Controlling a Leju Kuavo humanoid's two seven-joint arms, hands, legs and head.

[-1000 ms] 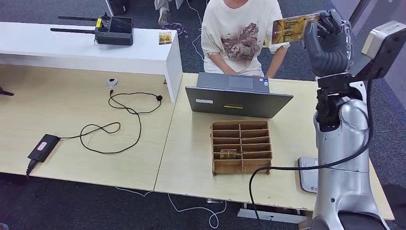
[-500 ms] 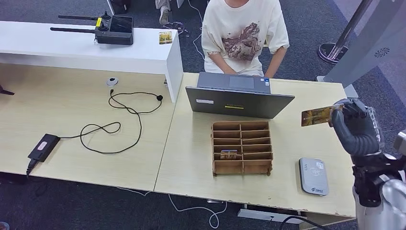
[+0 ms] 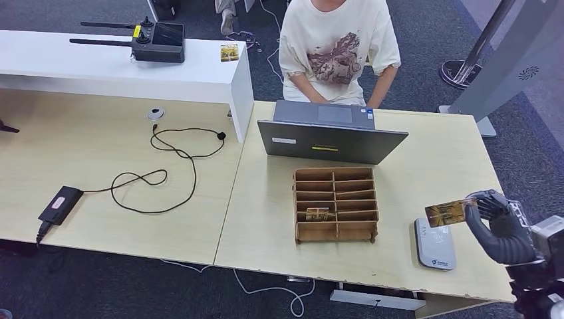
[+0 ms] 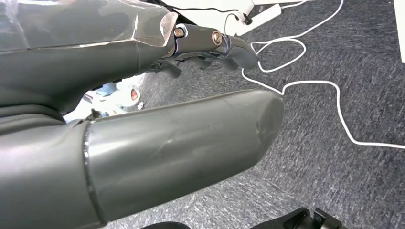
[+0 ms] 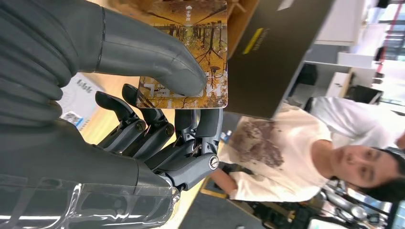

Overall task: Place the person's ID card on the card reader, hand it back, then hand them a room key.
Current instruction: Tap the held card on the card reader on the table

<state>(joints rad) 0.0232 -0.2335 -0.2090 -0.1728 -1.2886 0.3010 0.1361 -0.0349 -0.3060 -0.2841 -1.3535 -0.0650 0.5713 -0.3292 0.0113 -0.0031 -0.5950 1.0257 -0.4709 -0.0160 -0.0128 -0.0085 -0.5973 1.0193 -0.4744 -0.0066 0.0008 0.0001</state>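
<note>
Desk (image 3: 412, 199): right hand (image 3: 499, 222) pinches ID card (image 3: 445, 212) above card reader (image 3: 435, 244).

Glossy card (image 3: 445, 213) — pale wood table (image 3: 425, 166)

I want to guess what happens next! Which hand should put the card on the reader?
The right hand. It already pinches the ID card just above the card reader. The left hand hangs over the floor.

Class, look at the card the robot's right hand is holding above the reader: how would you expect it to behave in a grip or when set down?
The card looks thin, flat and unbent, so probably stiff and light. It appears glossy, so it may slip from the right hand, which pinches one end. On the card reader it should lie flat, not roll.
</note>
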